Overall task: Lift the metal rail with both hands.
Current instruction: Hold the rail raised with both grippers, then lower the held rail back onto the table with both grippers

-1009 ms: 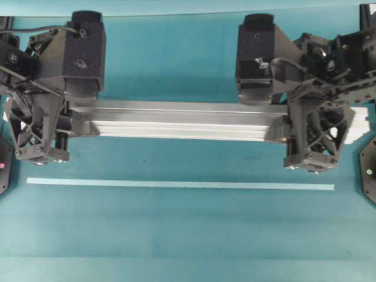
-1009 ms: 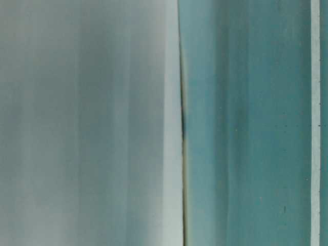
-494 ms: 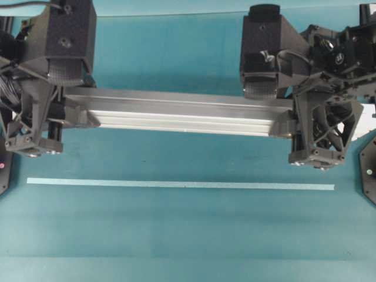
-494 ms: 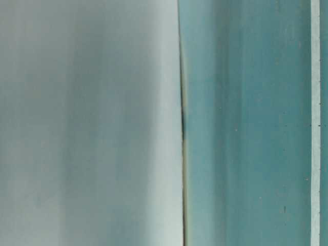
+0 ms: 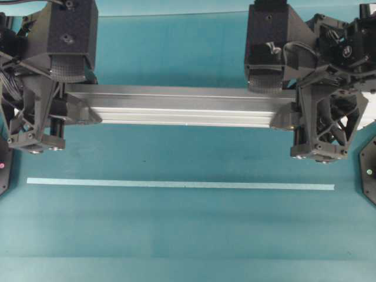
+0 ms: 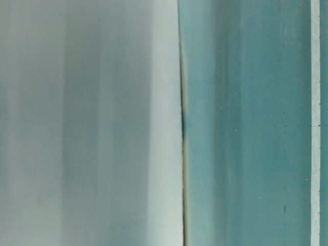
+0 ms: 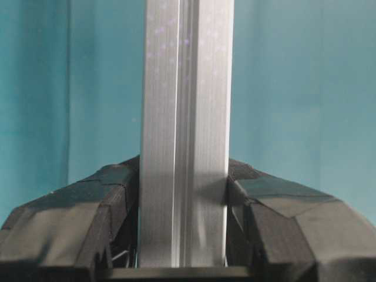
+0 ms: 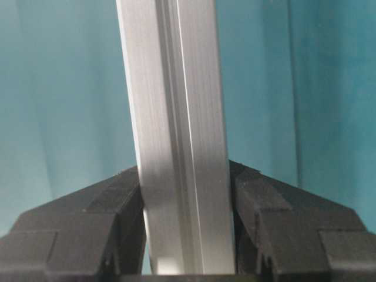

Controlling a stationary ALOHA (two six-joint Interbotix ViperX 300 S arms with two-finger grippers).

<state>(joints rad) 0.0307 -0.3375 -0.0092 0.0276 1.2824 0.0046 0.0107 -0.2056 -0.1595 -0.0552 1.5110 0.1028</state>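
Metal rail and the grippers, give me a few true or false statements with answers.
1. The left gripper is shut on the metal rail. True.
2. The right gripper hangs open beside the rail. False: it is shut on it.
3. The rail lies across the pale tape line. False: they are apart and roughly parallel.
4. The grippers hold the rail near opposite ends. True.
5. The rail is copper-coloured. False: it is silver.

Pale tape line point(image 5: 180, 184) on teal table point(image 5: 176, 235)
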